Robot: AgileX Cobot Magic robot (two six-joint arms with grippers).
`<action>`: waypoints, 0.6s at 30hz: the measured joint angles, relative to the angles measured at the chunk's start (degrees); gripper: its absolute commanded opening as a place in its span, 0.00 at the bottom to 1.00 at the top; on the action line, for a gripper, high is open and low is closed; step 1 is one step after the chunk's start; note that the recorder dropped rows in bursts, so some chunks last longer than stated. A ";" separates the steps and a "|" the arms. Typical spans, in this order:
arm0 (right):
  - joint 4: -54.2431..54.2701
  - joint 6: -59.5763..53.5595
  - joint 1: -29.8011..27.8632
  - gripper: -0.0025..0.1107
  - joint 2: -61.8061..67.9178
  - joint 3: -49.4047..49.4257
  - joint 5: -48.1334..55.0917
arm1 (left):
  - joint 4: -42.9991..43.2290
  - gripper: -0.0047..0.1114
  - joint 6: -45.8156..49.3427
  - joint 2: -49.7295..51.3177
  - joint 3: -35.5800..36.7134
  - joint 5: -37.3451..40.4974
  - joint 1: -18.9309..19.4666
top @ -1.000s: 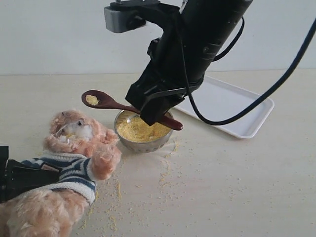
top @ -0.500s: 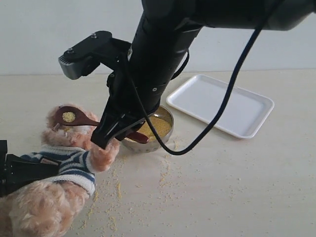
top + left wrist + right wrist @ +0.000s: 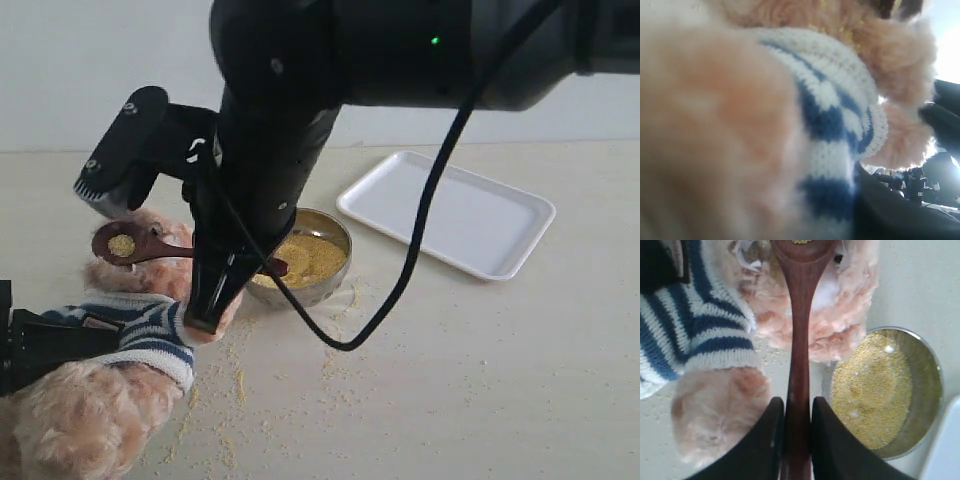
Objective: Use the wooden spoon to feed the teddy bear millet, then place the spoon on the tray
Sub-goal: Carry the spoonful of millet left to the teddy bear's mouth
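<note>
My right pincer (image 3: 798, 409) clamps the wooden spoon (image 3: 801, 335) by its handle; its bowl, carrying millet (image 3: 121, 245), hovers at the teddy bear (image 3: 150, 340)'s face, left of the steel bowl (image 3: 312, 294); the tray (image 3: 450, 215) lies far right; my left pincer (image 3: 70, 345)'s grip I cannot tell.

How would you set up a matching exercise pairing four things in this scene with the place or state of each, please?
Things:
1. wooden spoon
2. millet
3. tray
4. teddy bear

Places or states:
A. heaped in the steel bowl
B. lying left of the bowl in a striped sweater
C. gripped by the handle in the right pincer
D. white, on the table to the right of the bowl

Pairs: 1-C, 2-A, 3-D, 4-B.
</note>
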 measured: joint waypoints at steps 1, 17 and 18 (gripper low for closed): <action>-3.07 1.25 0.98 0.02 0.00 0.00 0.00 | 0.00 0.08 0.00 0.00 0.00 0.00 0.00; -21.04 9.21 4.65 0.02 0.00 0.00 2.57 | -0.41 0.08 0.97 0.00 0.00 0.85 0.00; -21.62 9.21 5.18 0.02 0.00 0.00 2.70 | -0.45 0.08 0.97 0.00 0.00 0.85 0.00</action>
